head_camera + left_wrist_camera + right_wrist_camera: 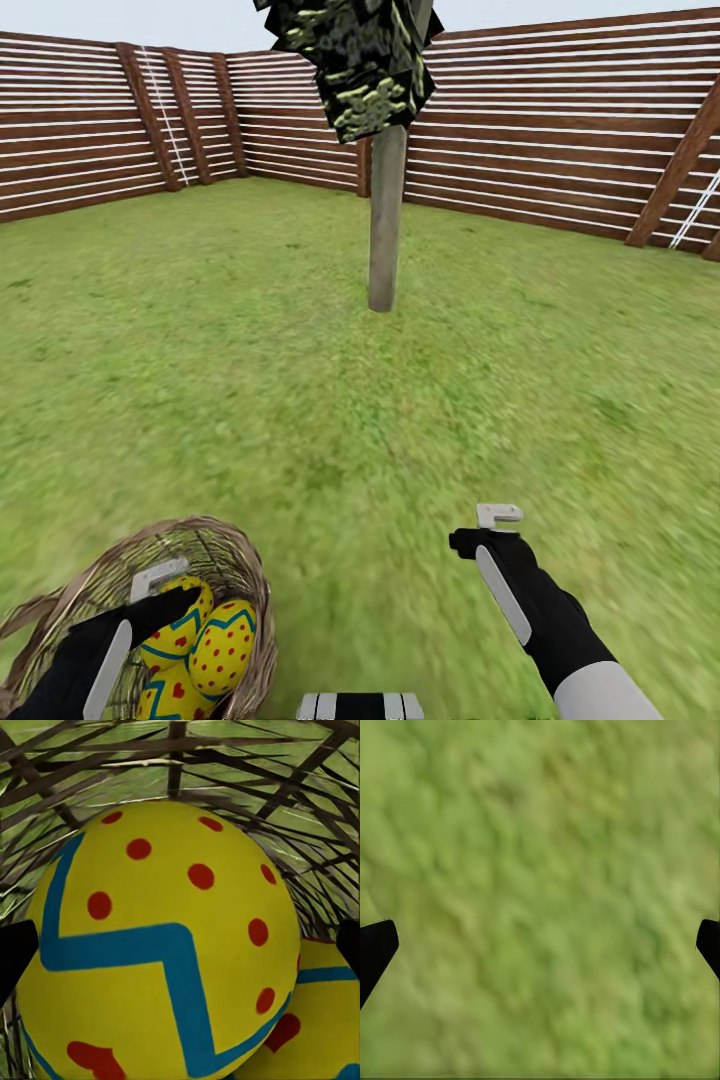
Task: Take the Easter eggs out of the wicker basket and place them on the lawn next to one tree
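Note:
The wicker basket (235,560) stands on the lawn (300,400) at the lower left. Three Easter eggs lie in it, yellow with red spots and blue zigzags: one (180,625) under my left hand, one (225,645) beside it, one (168,697) lower down. My left gripper (172,600) reaches into the basket and is open; in the left wrist view its fingertips (15,952) flank the top egg (165,937), with another egg (326,1020) beside it. My right gripper (482,535) hangs open over bare grass (540,870). The tree (387,215) rises straight ahead.
A brown slatted wooden fence (560,150) encloses the garden behind the tree and on both sides. Open grass stretches between the basket and the trunk. The tree's dark leafy crown (360,60) hangs above the trunk.

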`<state>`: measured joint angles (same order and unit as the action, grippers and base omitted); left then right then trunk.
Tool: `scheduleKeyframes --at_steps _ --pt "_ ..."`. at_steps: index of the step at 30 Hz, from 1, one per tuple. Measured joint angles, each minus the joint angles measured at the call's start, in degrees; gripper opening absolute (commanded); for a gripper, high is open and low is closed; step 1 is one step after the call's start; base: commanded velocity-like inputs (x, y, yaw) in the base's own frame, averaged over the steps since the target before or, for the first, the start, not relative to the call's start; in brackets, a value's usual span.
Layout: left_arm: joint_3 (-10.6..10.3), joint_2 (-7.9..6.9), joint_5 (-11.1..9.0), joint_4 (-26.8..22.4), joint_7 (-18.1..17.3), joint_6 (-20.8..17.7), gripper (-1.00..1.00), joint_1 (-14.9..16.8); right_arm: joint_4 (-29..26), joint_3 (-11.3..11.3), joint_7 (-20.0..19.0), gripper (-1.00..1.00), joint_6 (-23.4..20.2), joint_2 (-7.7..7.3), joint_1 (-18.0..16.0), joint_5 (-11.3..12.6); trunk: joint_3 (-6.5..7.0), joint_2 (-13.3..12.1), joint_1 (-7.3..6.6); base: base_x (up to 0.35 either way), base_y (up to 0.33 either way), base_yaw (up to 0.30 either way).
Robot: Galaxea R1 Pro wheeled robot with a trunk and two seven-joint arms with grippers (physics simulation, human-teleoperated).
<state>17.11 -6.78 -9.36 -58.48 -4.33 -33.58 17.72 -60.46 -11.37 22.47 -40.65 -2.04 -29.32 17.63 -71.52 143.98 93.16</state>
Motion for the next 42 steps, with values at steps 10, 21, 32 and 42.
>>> scheduleKeyframes --at_steps 10,21,32,42 --pt "0.01 0.09 1.91 -0.03 -0.06 0.01 1.0 -0.01 0.05 -1.88 -0.19 1.0 0.07 -0.24 -0.01 0.05 -2.0 0.13 0.22 0.0 0.0 0.0" --pt "0.16 0.09 1.79 0.13 0.02 2.74 -1.0 -0.03 0.05 -1.78 -0.24 1.0 0.01 -0.35 -0.01 0.05 -2.0 0.13 0.23 0.0 0.0 0.0" --pt "0.18 1.2 3.17 0.44 0.09 2.96 -1.0 0.02 0.05 -1.86 -0.2 1.0 0.09 -0.27 0.0 0.05 -2.0 0.13 0.22 0.0 0.0 0.0" --pt "0.01 1.35 2.0 0.89 -0.02 2.83 -1.0 -0.04 0.05 -1.85 -0.28 1.0 0.0 -0.32 0.0 0.04 -0.9 0.06 0.1 0.0 0.0 0.0"
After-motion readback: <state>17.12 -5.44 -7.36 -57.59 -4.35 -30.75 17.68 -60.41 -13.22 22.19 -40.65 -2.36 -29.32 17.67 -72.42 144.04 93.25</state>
